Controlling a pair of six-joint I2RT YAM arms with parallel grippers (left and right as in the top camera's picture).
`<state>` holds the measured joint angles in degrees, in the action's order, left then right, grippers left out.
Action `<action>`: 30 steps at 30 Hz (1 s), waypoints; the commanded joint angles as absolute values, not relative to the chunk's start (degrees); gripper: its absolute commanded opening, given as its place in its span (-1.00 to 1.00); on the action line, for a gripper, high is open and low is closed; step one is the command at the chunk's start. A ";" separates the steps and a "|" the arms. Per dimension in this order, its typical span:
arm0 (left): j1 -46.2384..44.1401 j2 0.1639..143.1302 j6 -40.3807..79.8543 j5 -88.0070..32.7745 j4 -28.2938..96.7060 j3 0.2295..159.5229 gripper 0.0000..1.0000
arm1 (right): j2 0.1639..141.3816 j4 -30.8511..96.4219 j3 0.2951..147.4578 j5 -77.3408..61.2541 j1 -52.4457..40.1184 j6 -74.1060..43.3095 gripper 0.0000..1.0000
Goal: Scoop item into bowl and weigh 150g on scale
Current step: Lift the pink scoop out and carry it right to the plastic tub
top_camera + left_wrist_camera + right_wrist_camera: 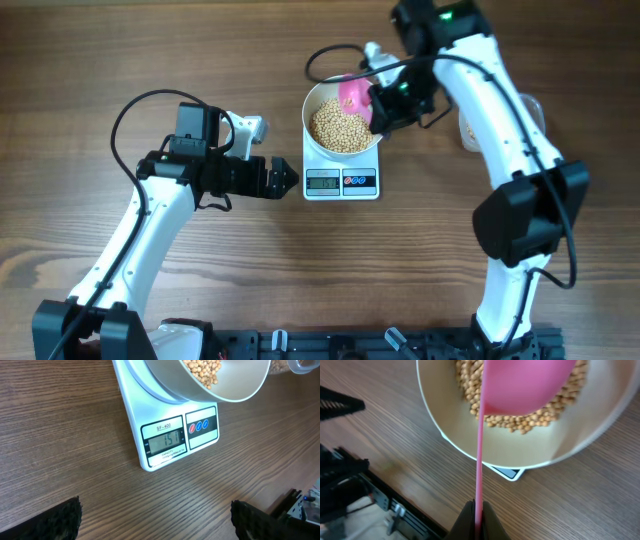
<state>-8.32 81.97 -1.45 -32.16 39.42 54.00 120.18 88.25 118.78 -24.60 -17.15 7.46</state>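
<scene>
bowl (pixel 310 110) top: blocked by pink scoop (pixel 355 97) | scale (pixel 342 182) front: open table (pixel 400 260) | left: left end effector (pixel 290 177) near

The bowl (pixel 235 385) runs off the top edge and hides most of the scale (pixel 165 435).

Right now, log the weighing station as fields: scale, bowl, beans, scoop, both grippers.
scale: white SF-400 digital, on the wooden table; display seems to read 157
bowl: white, sitting on the scale
beans: pale tan, heaped in the bowl
scoop: pink, head over the beans inside the bowl
right gripper: shut on the scoop handle
left gripper: open, empty, facing the scale
</scene>
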 commanded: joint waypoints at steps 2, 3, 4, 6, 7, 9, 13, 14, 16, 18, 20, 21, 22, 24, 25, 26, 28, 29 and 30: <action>-8.47 82.19 -2.61 -31.79 39.22 55.09 1.00 | 117.10 88.01 120.44 -29.87 -14.85 9.26 -0.91; -8.47 82.19 -2.61 -31.79 39.22 55.09 1.00 | 117.10 87.90 120.44 -30.61 -14.59 9.26 -0.91; -8.47 82.19 -2.61 -31.79 39.22 55.09 1.00 | 117.10 87.72 120.44 -31.33 -14.41 9.26 -0.91; -8.47 82.19 -2.61 -31.79 39.22 55.09 1.00 | 117.10 87.22 120.44 -32.58 -14.11 9.21 -0.92; -8.47 82.19 -2.61 -31.79 39.22 55.09 1.00 | 117.10 86.98 120.44 -33.17 -13.82 9.23 -0.91; -8.47 82.19 -2.61 -31.79 39.24 55.09 1.00 | 117.10 86.80 120.44 -33.15 -12.97 9.02 -0.91; -8.47 82.19 -2.61 -31.79 39.22 55.09 1.00 | 116.71 87.22 120.44 -33.17 -9.65 9.02 -0.91; -8.47 82.19 -2.61 -31.79 39.22 55.09 1.00 | 115.98 87.44 120.49 -33.15 -7.57 9.02 -0.91; -8.47 82.19 -2.61 -31.79 39.22 55.09 1.00 | 114.80 87.48 120.49 -33.17 -5.13 9.02 -0.91; -8.47 82.19 -2.61 -31.79 39.22 55.09 1.00 | 113.10 87.35 120.51 -33.12 -2.07 9.04 -0.91; -8.47 82.19 -2.61 -31.79 39.22 55.09 1.00 | 111.18 87.20 120.51 -32.99 1.50 8.84 -0.91; -8.47 82.19 -2.61 -31.79 39.22 55.09 1.00 | 110.50 87.18 120.49 -32.27 3.16 8.64 -0.91; -8.47 82.19 -2.61 -31.79 39.22 55.09 1.00 | 109.86 87.20 120.49 -30.68 4.89 7.33 -0.91; -8.47 82.19 -2.61 -31.79 39.22 55.09 1.00 | 109.23 87.37 120.49 -27.64 8.03 5.63 -0.91; -8.47 82.19 -2.61 -31.79 39.22 55.09 1.00 | 109.14 87.74 120.49 -27.07 9.43 5.98 -0.91; -8.47 82.19 -2.61 -31.79 39.22 55.09 1.00 | 109.14 87.92 120.49 -27.03 10.59 6.04 -0.92; -8.47 82.19 -2.63 -31.79 39.22 55.09 1.00 | 109.16 88.01 120.46 -26.98 12.08 6.04 -0.91; -8.47 82.19 -2.61 -31.79 39.22 55.09 1.00 | 109.16 88.05 120.46 -26.59 12.34 6.11 -0.91; -8.47 82.19 -2.61 -31.79 39.22 55.09 1.00 | 109.16 88.12 120.46 -25.32 12.47 6.02 -0.91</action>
<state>-8.32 81.97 -1.45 -32.16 39.40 54.00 109.60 87.85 119.63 -28.10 12.05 6.48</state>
